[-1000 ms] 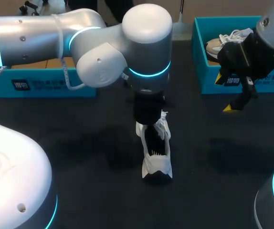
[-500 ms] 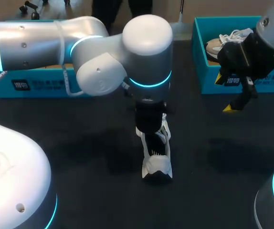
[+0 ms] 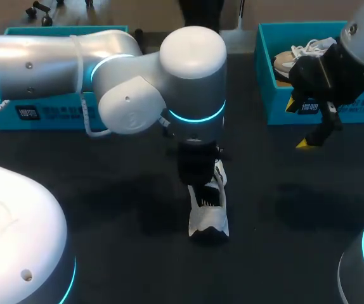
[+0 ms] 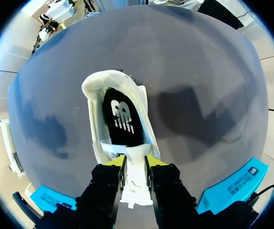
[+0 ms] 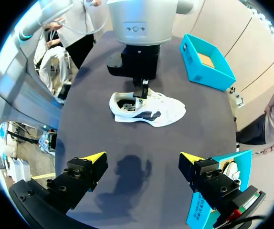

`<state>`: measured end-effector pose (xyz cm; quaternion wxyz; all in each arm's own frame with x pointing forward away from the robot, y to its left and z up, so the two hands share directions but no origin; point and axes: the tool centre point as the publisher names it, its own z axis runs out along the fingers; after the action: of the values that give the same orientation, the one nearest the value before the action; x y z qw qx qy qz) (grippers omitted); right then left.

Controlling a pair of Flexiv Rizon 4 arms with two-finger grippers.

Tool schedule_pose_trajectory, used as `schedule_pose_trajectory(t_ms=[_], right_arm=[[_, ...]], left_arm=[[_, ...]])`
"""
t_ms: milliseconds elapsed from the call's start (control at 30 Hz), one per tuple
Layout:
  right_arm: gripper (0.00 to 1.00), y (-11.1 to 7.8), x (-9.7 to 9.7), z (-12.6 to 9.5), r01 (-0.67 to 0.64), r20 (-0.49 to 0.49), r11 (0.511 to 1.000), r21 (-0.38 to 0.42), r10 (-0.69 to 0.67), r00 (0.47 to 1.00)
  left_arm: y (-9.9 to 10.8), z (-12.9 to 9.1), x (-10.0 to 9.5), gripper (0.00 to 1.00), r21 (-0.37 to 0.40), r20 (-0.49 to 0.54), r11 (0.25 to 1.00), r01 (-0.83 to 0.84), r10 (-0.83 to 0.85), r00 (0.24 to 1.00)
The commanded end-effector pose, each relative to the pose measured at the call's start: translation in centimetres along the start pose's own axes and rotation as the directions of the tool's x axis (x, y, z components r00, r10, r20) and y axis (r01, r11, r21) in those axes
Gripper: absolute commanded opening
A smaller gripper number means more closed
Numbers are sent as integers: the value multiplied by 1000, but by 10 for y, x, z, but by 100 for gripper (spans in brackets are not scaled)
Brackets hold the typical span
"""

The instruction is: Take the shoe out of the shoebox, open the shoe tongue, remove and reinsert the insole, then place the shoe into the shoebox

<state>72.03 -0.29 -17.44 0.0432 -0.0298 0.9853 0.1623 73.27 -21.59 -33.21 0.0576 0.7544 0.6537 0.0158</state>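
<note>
**Left jaws clenched on the tongue, right jaws released**

My left gripper (image 4: 134, 163) has both yellow-tipped fingers pressed against the tongue (image 4: 135, 153) of the white shoe (image 3: 208, 218), one from each side. The jaws stand only as far apart as the tongue is thick, and the tongue is drawn back from the opening so the dark insole (image 4: 121, 114) shows inside. The shoe stands on its sole in the middle of the dark table (image 3: 106, 190), well apart from the left shoebox (image 3: 55, 113) and the right shoebox (image 3: 277, 107). A second shoe (image 3: 299, 54) lies in the right one. My right gripper (image 5: 141, 160) hangs above the table near the right shoebox, jaws spread wide, touching nothing.
</note>
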Motion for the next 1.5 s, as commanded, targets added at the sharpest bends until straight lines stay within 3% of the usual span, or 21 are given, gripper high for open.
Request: schedule_pose_trajectory(t_ms=[33, 233, 500, 600, 667, 767, 833, 900, 1500], right_arm=[[100, 1, -1, 2, -1, -2, 1000, 3, 1, 1000], [100, 1, -1, 2, -1, -2, 1000, 3, 1, 1000], [100, 1, -1, 2, -1, -2, 1000, 3, 1, 1000], [100, 1, -1, 2, -1, -2, 1000, 3, 1, 1000], [100, 1, -1, 2, -1, -2, 1000, 3, 1, 1000], [100, 1, -1, 2, -1, -2, 1000, 3, 1, 1000], [100, 1, -1, 2, -1, -2, 1000, 3, 1, 1000], [100, 1, -1, 2, -1, -2, 1000, 3, 1, 1000], [100, 1, -1, 2, -1, -2, 1000, 3, 1, 1000]], left_arm=[[3, -12, 0, 27, -5, 1, 1000, 8, -8, 1000], [7, -1, -8, 25, 6, -10, 999, 51, -51, 999], [-10, 9, -8, 24, 61, -16, 995, 83, -82, 997], [-11, -4, -4, 26, 58, -26, 992, 112, -111, 994], [-5, -20, 4, 36, 70, -14, 976, 207, -207, 978], [-3, -32, 12, 39, 59, -29, 954, 295, -293, 956], [-5, -37, 16, 55, 53, -35, 938, 341, -340, 940], [-9, -43, 19, 100, 52, -43, 926, 374, -372, 927], [-9, -43, 19, 100, 52, -43, 926, 374, -372, 927]])
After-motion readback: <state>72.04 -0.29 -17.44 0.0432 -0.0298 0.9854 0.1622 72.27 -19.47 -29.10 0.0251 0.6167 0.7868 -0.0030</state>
